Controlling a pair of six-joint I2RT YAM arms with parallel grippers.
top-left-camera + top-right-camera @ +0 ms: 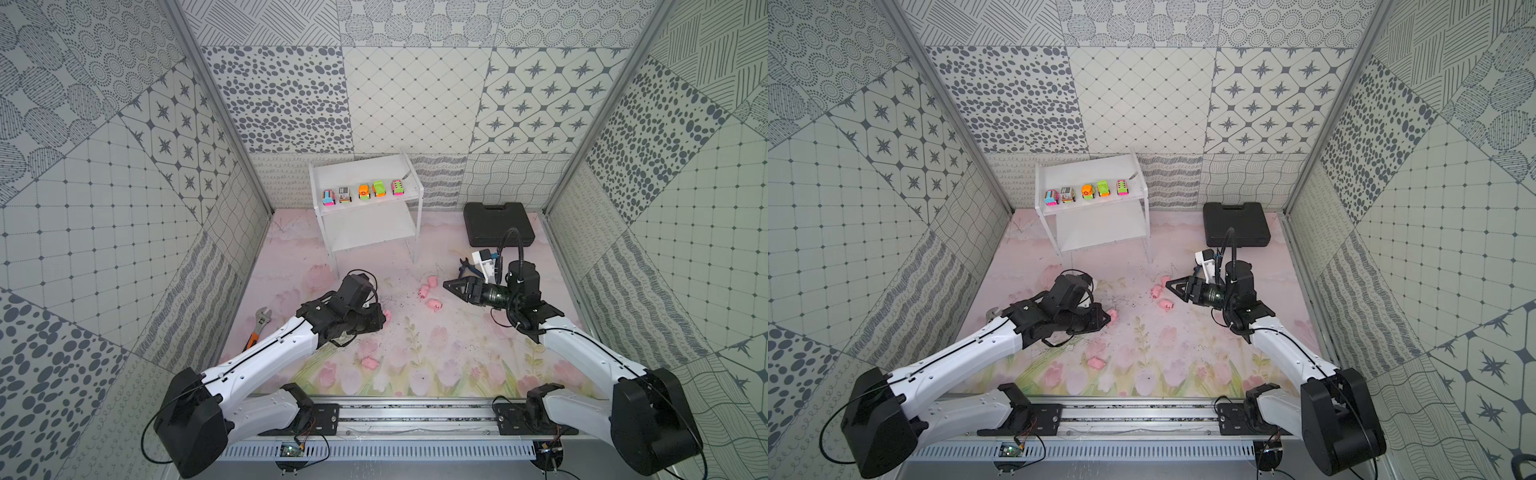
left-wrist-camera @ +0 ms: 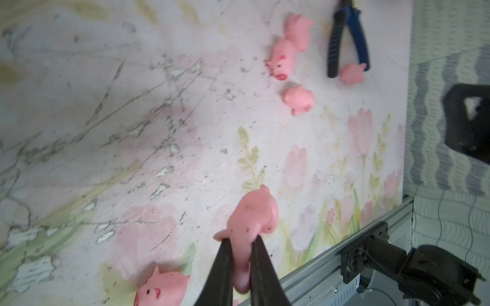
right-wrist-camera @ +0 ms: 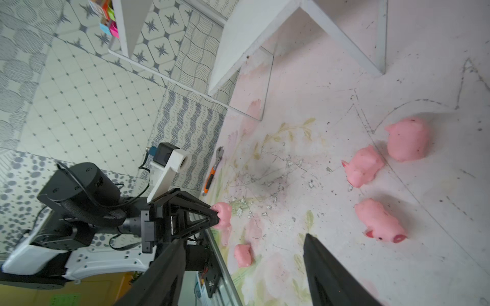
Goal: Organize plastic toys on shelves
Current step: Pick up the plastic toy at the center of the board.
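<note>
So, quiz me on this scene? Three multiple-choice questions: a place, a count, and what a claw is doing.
1. The toy cars stand: A on the top board of the white rack; B on its lower board; C beside it.
2. How many toy cars? A three; B five; C seven.
3. The left gripper is: A open, empty; B shut on a pink pig; C shut on a toy car.
Answers: 1 A, all line up on the top board; 2 B, five in the row; 3 B, its fingers pinch the pig.
</note>
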